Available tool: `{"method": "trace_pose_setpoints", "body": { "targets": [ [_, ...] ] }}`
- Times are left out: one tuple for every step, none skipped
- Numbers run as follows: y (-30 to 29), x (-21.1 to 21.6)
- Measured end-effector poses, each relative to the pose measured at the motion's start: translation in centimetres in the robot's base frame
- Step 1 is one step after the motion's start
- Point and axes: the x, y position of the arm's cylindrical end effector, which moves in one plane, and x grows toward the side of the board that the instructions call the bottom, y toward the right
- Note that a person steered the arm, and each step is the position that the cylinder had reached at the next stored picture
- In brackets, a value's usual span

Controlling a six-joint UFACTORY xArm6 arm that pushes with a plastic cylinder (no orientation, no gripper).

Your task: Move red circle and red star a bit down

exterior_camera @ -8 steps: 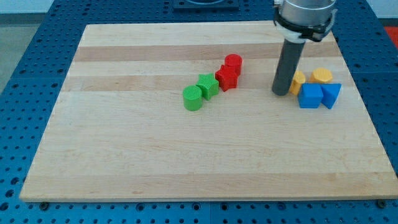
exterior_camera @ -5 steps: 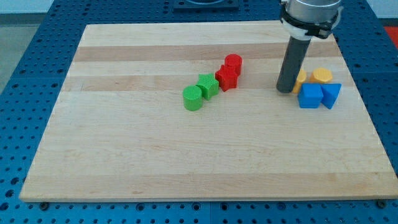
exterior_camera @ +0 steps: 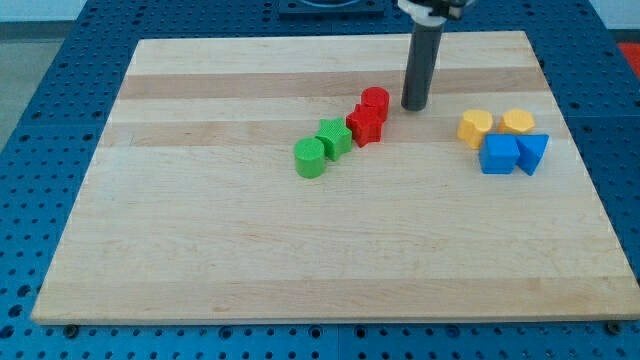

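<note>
Red circle (exterior_camera: 375, 100) sits just left of my tip (exterior_camera: 414, 107).

I see a pale wooden board (exterior_camera: 300, 250) made of glued planks, with one darker strip running across it toward twelve o'clock. Its grain runs from nine to three o'clock. The board lies on a blue perforated table (exterior_camera: 40, 130), its regular rows of small holes showing at nine, three and six o'clock around the board's edges. Light falls evenly from above, with a soft sheen on the wood. No walls or windows show.
</note>
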Motion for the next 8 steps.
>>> {"method": "trace_pose_setpoints", "body": {
  "targets": [
    [-2.3, -2.4],
    [-5.4, -1.6],
    [-5.7, -0.3],
    [-5.7, 1.1],
    [-5.7, 2.5],
    [-5.7, 4.8],
    [-5.6, 6.6],
    [-3.4, 6.0]
  ]
}}
